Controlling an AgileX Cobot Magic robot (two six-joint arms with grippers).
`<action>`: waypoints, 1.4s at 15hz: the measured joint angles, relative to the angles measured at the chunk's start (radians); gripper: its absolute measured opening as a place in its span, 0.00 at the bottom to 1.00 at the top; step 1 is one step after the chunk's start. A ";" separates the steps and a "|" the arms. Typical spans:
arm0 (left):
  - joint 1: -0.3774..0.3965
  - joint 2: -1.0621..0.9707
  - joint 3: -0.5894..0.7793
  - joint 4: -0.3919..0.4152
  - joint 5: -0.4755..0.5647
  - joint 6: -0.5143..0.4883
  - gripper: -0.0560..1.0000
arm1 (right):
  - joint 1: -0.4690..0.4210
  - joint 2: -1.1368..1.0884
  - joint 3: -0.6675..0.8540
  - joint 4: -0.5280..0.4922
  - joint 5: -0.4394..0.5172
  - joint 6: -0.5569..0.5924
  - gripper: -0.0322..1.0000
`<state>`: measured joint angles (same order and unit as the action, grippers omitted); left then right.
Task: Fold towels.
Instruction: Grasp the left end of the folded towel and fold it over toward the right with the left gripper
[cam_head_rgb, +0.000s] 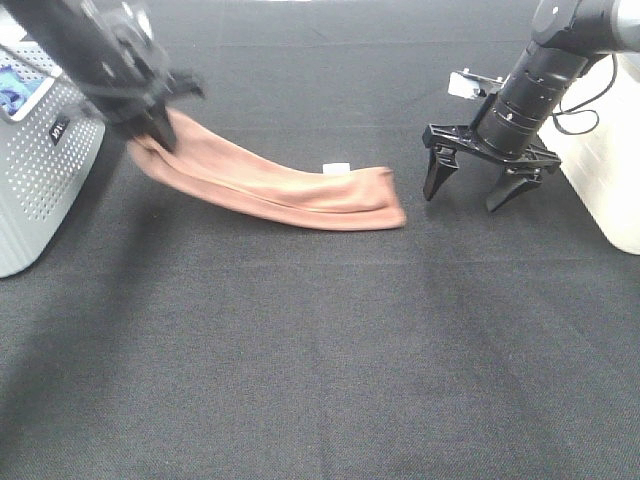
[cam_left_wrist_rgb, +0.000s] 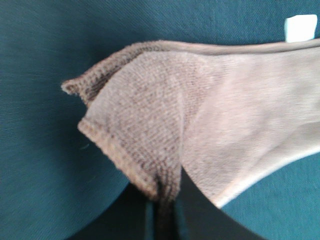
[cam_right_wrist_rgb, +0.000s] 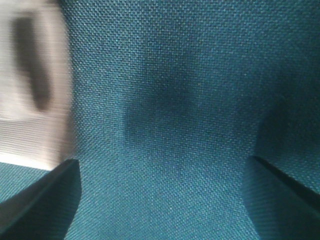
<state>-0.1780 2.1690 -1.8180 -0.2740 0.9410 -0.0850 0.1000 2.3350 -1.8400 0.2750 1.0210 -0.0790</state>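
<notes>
On the dark fabric-covered worktop (cam_head_rgb: 320, 380), which filled nearly the whole scene, the grey perforated base of my left arm stood at the left edge and the white base of my right arm at the right. Between them stretched the reddish-brown towel (cam_head_rgb: 270, 185), gathered into a long band. Its left end was raised off the surface, and the rest sloped down and lay flat, ending just beside the right arm.

The left fingers (cam_head_rgb: 160, 128) were pinched tight on that raised end. From the left wrist view the hemmed corner (cam_left_wrist_rgb: 125, 165) bunched down into them. The right fingers (cam_head_rgb: 437, 175) stood spread wide and held nothing, poised over bare worktop close to the towel's free end.

From where I stood the cloth looked light and thoroughly limp. It sagged in a soft curve from the pinch and kept no shape of its own, so lifting it by one point would only let it droop and twist. The nap looked likely to drag on the fabric surface rather than slide. I judged the best hold was the stitched hem at the free end's corner, taking both layers together.

The small white tag (cam_head_rgb: 336, 167) sat on the far edge, a handy marker for lining up the sides.
</notes>
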 joint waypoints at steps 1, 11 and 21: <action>0.000 0.000 0.000 0.000 0.000 0.000 0.08 | 0.000 0.000 0.000 0.000 0.000 0.000 0.83; -0.185 0.108 -0.071 -0.298 -0.122 -0.008 0.08 | 0.000 0.000 0.000 0.000 0.002 0.000 0.83; -0.259 0.231 -0.071 -0.549 -0.343 -0.005 0.55 | 0.000 0.000 0.000 0.049 0.002 0.000 0.83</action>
<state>-0.4370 2.4000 -1.8890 -0.8230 0.5980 -0.0900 0.1000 2.3350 -1.8400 0.3240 1.0230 -0.0790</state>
